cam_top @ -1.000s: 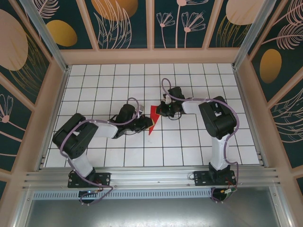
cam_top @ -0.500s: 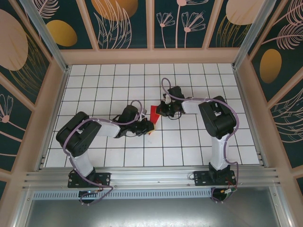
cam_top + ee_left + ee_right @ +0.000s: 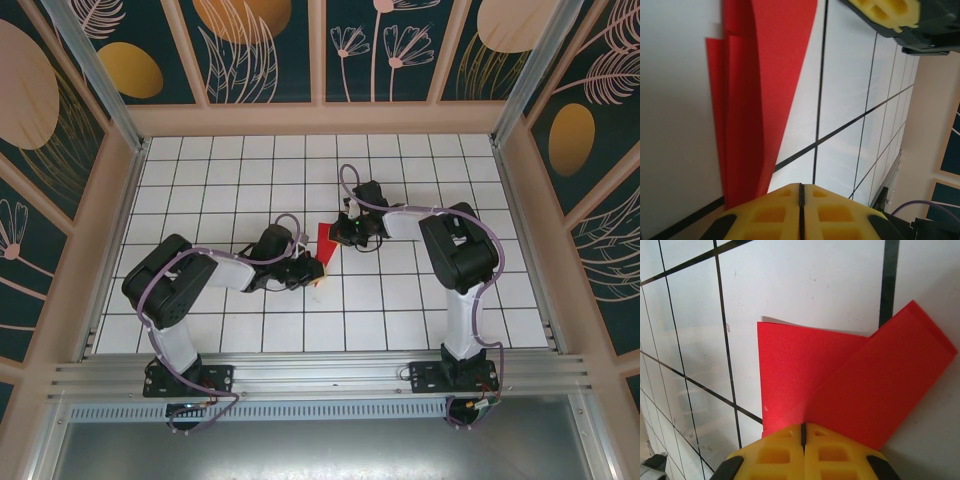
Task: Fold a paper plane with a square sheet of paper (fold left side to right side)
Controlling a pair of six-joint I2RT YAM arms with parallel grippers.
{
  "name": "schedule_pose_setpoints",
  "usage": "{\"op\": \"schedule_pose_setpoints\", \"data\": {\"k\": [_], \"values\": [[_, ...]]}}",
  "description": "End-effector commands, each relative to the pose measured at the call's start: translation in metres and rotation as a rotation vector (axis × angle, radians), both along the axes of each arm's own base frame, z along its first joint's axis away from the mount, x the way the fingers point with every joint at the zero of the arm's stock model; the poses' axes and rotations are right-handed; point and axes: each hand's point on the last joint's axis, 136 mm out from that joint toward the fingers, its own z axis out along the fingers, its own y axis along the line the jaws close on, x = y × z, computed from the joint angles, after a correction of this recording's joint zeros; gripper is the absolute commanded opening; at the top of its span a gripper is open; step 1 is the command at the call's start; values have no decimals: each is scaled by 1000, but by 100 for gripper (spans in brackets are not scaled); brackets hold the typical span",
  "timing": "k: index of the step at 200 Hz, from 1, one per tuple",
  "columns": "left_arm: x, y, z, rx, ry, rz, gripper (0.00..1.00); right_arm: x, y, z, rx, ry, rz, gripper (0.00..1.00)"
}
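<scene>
Left gripper (image 3: 800, 187), jaws slightly open, and right gripper (image 3: 802, 426), jaws together, against folded red paper (image 3: 805, 370)

White grid-tile table (image 3: 400, 330), teal floral wall panels (image 3: 270, 50), alu rail (image 3: 320, 375).

Down low, the left gripper (image 3: 801, 195) has its yellow jaws slightly open, only a narrow gap between them. The square sheet of paper (image 3: 765, 65), red and folded into overlapping layers, runs down the white gridded tabletop (image 3: 850, 90) and slips behind the jaws' left side. Top right, the right gripper (image 3: 887, 12) sits with its jaw tips on the paper.
</scene>
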Motion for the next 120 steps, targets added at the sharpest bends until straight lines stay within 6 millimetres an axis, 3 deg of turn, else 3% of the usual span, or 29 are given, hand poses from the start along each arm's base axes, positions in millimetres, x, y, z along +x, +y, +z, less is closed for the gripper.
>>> {"op": "schedule_pose_setpoints", "data": {"k": [1, 120], "values": [[-8, 9, -19, 57, 26, -4, 11, -8, -13, -31, -101, 49, -7, 2], [-24, 10, -25, 65, 46, -28, 10, -7, -14, -34, -115, 53, -5, 2]]}}
